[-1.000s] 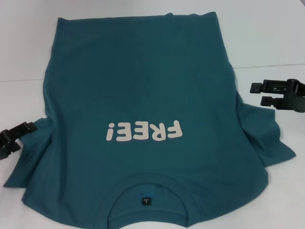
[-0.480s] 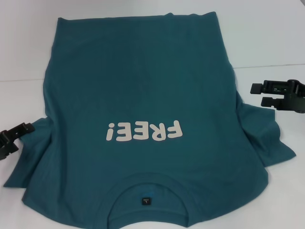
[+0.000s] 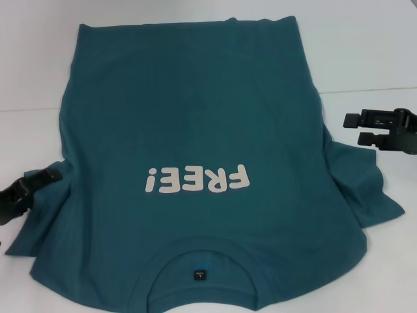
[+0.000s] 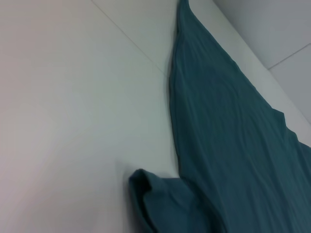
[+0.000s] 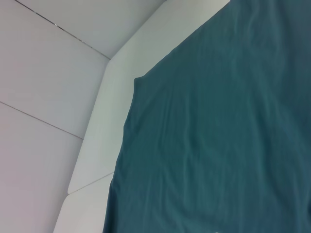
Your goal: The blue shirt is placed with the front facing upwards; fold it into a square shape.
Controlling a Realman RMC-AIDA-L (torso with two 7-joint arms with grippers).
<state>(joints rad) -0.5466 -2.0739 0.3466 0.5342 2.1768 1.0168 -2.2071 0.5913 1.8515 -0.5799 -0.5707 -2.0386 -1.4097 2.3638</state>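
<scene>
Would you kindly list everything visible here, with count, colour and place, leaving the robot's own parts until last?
blue shirt: one, teal-blue, spread front up across the table, collar nearest the robot.
FREE! lettering: one print, cream, on the shirt's chest.
label: one, dark, inside the collar.
table: one, white, under the shirt.
left claw: one, black, at the shirt's left sleeve, over its edge.
right claw: one, black, open, beside the right sleeve, apart from the cloth.
</scene>
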